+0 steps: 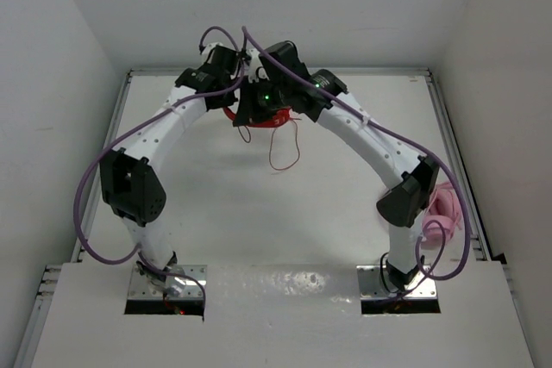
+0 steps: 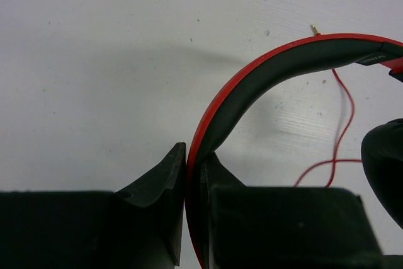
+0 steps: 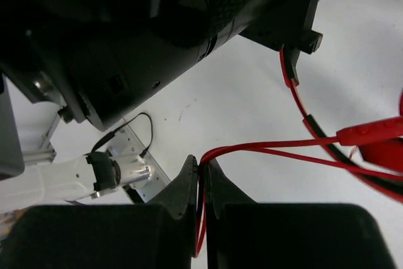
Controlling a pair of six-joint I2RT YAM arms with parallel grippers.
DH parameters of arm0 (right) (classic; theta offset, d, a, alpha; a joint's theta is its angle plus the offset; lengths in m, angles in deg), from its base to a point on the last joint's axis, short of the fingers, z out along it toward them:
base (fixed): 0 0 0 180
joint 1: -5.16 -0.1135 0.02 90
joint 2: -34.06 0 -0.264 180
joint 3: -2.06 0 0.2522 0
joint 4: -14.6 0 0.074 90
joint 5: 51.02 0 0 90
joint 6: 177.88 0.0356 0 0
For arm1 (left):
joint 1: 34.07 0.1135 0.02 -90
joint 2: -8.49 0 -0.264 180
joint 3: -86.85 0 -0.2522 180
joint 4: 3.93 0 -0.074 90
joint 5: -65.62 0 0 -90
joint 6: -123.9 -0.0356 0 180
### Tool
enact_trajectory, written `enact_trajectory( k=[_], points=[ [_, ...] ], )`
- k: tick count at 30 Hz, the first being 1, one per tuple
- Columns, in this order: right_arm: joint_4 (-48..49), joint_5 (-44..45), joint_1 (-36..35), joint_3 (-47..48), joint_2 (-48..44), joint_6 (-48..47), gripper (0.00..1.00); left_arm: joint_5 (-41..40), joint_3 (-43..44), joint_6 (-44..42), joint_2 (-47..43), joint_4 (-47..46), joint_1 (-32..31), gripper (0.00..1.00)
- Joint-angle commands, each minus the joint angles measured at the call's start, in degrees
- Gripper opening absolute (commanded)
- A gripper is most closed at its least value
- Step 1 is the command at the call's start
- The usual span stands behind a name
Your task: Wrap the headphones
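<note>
Currently the headphones (image 1: 274, 115) sit between the 2 arms, near the middle of the counter's (image 1: 259, 221) far edge, and appear lifted slightly off it. The left jaws are clamped on the black-lined headband (image 2: 283, 61), which steadies the frame as an anchor. The right jaws are pinched shut on the thin red cable (image 3: 264, 148), probably so it can be led around the headband. Slack cable droops toward the counter centre. No turn appears wound yet.
</note>
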Motion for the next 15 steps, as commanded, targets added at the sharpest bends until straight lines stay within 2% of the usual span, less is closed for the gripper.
enact_trajectory(
  k=[1, 4, 7, 9, 10, 14, 15],
  points=[
    [-0.2, -5.7, -2.4, 4.1, 2.1, -7.6, 0.00, 3.3, 3.5, 3.8, 0.5, -4.3, 2.3, 0.00],
    [-0.6, -6.1, -4.9, -0.3, 1.3, -11.3, 0.00, 6.9, 5.8, 4.9, 1.5, -4.2, 5.3, 0.00],
    [2.5, -5.9, -5.3, -4.4, 1.1, -10.5, 0.00, 9.3, 7.9, 5.5, 2.1, -4.4, 6.2, 0.00],
    [1.8, -5.2, -5.3, -3.2, 2.3, -10.2, 0.00, 10.9, 9.4, 5.2, 2.2, -4.7, 6.2, 0.00],
    [-0.8, -4.3, -5.3, 0.8, 3.5, -10.1, 0.00, 10.9, 9.7, 5.0, 2.4, -4.7, 6.2, 0.00],
    [-4.8, 11.7, -5.0, 3.6, 0.3, -8.6, 0.00, 4.5, 8.6, -1.1, 2.6, -6.0, 6.2, 0.00],
    [-4.7, 21.5, -4.7, 2.4, -1.2, -9.5, 0.00, 3.5, 8.0, -3.2, 2.2, -7.7, 6.2, 0.00]
  ],
)
